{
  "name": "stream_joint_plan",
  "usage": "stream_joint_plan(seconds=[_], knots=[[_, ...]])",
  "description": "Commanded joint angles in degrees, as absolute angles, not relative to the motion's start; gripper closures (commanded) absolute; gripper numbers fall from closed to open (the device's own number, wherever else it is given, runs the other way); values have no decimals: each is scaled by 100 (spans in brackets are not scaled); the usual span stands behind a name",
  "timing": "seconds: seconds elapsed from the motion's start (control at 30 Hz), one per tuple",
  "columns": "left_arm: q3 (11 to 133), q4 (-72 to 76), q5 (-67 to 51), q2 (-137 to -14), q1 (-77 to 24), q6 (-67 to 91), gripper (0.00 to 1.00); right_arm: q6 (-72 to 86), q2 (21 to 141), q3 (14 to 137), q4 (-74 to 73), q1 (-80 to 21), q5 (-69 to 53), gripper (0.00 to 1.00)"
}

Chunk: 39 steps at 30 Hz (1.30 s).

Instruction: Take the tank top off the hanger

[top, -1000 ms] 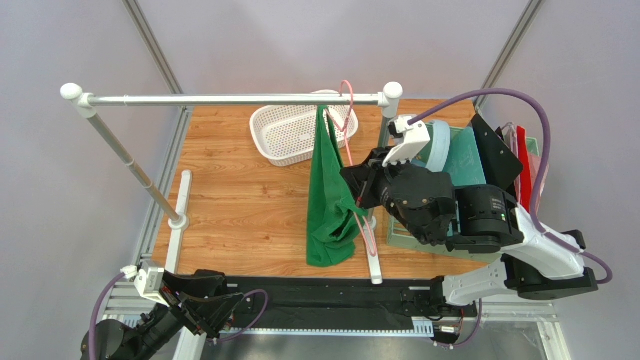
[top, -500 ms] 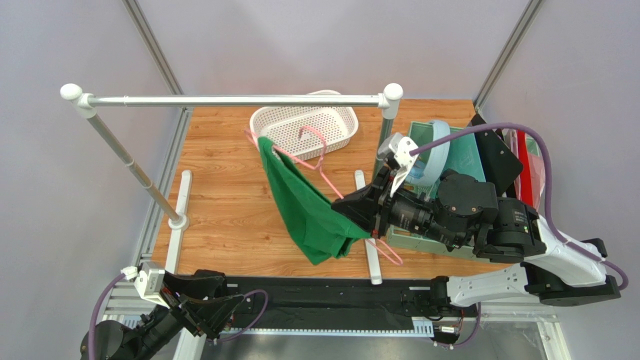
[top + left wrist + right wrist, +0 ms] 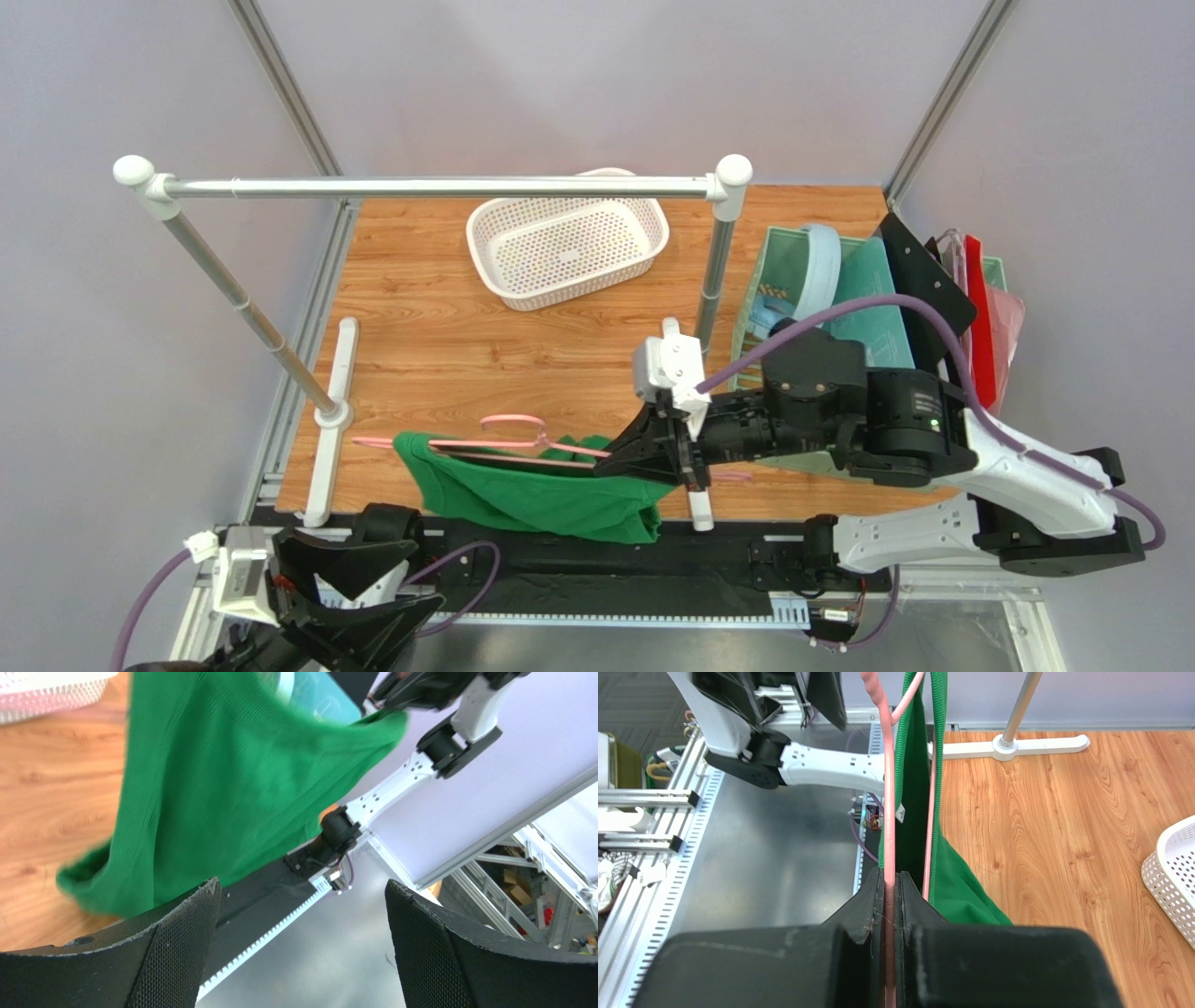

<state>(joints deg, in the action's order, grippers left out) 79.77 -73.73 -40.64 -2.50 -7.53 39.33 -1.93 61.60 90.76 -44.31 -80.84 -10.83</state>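
Nearest you, your left gripper sits in front of the table's near-left corner, well above table height, fingers spread wide with nothing between them, and the green tank top hangs just beyond it. Your right gripper is pinched tight on the pink wire of the hanger, holding it high and roughly level over the table's near edge, with the tank top on it, draped to the gripper's left. Farther back, the white basket rests on the wood near the silver rail, well apart from both grippers.
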Motion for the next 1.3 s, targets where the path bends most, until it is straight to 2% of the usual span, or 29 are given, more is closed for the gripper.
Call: stream_joint_plan(seconds=[0.0,0.13,0.23,0.33,0.5,0.73,0.83,0.9,1.0,1.27], knots=[[8716,-7110,-3659,-1045,-765,4078,11,-606,6389,9220,-4210,-7691,-1748,100],[9184,-7154,-3077,-1493,-765,3718,11,-659,6495,9246,-4053,-6990,-2214,100],[9229,-7049,-2708,-1739,-765,3516,12,-720,6618,9307,-3981,-6417,-3012,100],[9088,-6909,-2374,-1924,-765,3402,14,-940,6723,9448,-4043,-6162,-3303,100],[9035,-6689,-1802,-2433,-765,3349,26,-1072,7022,9772,-4244,-5898,-3612,100],[9905,-7180,-2030,-3839,-765,2541,32,-1116,7347,10054,-4280,-5608,-3744,100],[9879,-7181,-2083,-3990,-765,2470,37,-1099,7426,10125,-4245,-5555,-3805,100],[9791,-7163,-2048,-4008,-765,2426,47,-1072,7453,10160,-4201,-5520,-3823,100],[9624,-7040,-2170,-3955,-765,2329,47,-1046,7488,10248,-4201,-5441,-3911,100],[9273,-6944,-2083,-3929,-765,2198,37,-976,7594,10336,-4210,-5388,-4052,100]])
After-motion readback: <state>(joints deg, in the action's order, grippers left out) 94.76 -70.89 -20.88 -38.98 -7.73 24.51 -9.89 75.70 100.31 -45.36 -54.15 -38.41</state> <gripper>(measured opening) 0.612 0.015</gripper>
